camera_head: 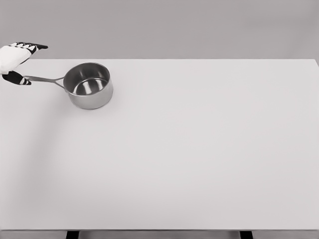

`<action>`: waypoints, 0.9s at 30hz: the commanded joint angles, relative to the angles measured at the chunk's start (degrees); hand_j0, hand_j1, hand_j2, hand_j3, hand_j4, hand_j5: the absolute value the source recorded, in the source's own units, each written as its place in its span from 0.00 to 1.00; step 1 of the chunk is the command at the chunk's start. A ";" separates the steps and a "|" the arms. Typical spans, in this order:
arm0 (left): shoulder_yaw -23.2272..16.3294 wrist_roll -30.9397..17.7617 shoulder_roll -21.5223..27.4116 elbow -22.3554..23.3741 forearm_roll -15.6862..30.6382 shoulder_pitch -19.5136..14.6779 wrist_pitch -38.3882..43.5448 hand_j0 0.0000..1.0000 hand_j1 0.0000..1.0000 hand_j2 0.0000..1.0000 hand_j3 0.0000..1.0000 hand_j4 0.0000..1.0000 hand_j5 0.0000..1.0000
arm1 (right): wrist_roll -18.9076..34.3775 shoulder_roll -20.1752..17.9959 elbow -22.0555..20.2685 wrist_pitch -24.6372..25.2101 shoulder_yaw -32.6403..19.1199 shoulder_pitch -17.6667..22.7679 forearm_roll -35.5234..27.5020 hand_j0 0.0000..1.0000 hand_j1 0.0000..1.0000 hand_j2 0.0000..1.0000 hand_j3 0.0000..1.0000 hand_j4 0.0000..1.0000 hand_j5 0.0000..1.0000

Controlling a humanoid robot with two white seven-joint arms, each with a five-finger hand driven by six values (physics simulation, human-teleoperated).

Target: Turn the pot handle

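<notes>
The head view shows one saucepan [89,85] of bare steel standing upright on a pale grey desk [189,159], in the far left part of the top. It is the only loose thing on the desk. The pan is round, open at the top with no lid, and its inside shows a shiny bottom.

One long thin handle [45,79] runs out from the pan's left side, pointing toward the left edge of the picture and lying roughly level with the rim.

One robot hand is in sight: the left robot hand [15,62], white with black fingertips [36,47], at the far left edge. Its fingers reach out straight to the right above the handle, while the thumb [17,79] lies lower, right at the handle's outer end. The hand is spread wide rather than closed; whether the thumb touches the handle cannot be told.

Two dark desk legs [73,234] show at the bottom edge.
</notes>
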 commanded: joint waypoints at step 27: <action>-0.37 -0.05 0.21 -0.82 0.93 0.35 0.11 1.00 1.00 1.00 1.00 1.00 1.00 | 0.00 0.00 0.00 -0.01 -0.01 0.00 -0.04 1.00 1.00 1.00 1.00 1.00 1.00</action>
